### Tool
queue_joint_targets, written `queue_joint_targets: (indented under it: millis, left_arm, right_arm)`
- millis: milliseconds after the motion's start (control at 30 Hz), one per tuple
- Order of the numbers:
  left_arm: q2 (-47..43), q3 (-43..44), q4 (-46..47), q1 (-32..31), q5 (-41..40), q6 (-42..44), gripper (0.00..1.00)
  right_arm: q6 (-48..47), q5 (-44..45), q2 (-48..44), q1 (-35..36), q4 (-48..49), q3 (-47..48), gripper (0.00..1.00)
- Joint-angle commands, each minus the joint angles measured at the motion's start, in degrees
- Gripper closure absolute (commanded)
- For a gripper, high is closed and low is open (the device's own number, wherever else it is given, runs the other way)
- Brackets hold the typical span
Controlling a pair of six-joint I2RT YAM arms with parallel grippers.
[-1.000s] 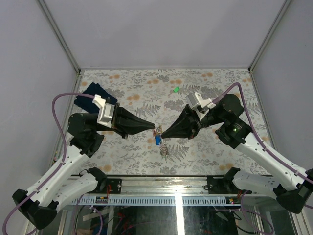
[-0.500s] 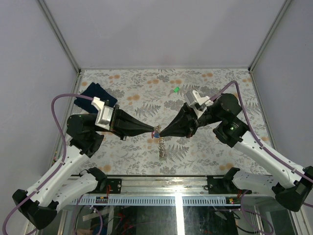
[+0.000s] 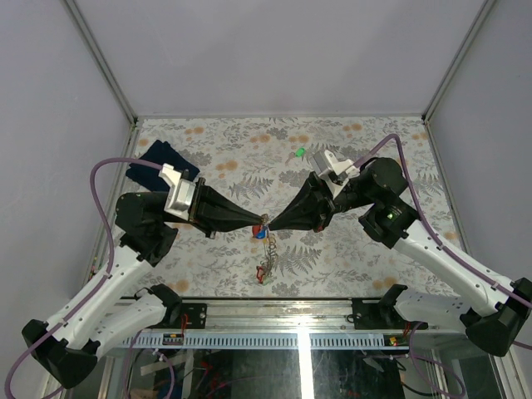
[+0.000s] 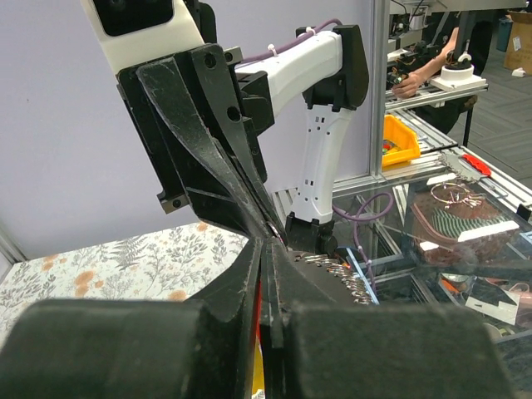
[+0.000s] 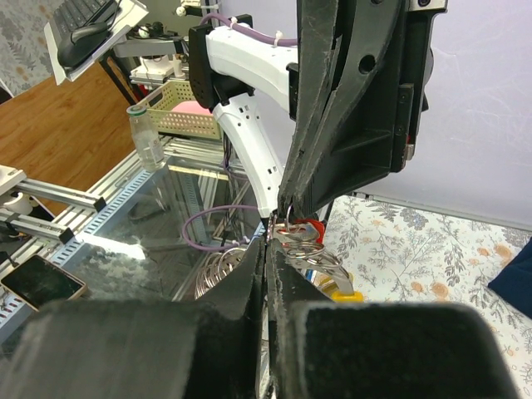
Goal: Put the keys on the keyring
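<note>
Pinching keyring (image 5: 293, 238) mid-air between left tool (image 3: 258, 221) and right tool (image 3: 273, 224), both clamped on it; risking slip, keys (image 3: 262, 233) dropping to counter (image 3: 357, 258) under uneven pull.

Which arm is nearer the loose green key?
Right. The green key lies just beside the right arm wrist, behind the right claw; the left claw, shut on the keyring, sits on the opposite side.

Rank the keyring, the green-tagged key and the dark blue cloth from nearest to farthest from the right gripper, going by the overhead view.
1. keyring: at the right gripper's fingertips, mid-table.
2. green-tagged key: lying toward the far edge, right of centre.
3. dark blue cloth: in the far-left corner of the table.
</note>
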Motion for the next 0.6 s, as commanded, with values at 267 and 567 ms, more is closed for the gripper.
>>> queue_joint_targets:
  millis: [267, 567]
  left_arm:
    - [-0.1, 1.6, 0.9, 0.2, 1.0, 0.1, 1.00]
    - [0.2, 1.7, 0.9, 0.1, 1.0, 0.1, 1.00]
  right_arm:
    - [0.5, 1.9, 0.5, -0.1, 3.2, 1.5, 1.00]
    - [0.4, 1.9, 1.0, -0.2, 2.6, 1.6, 1.00]
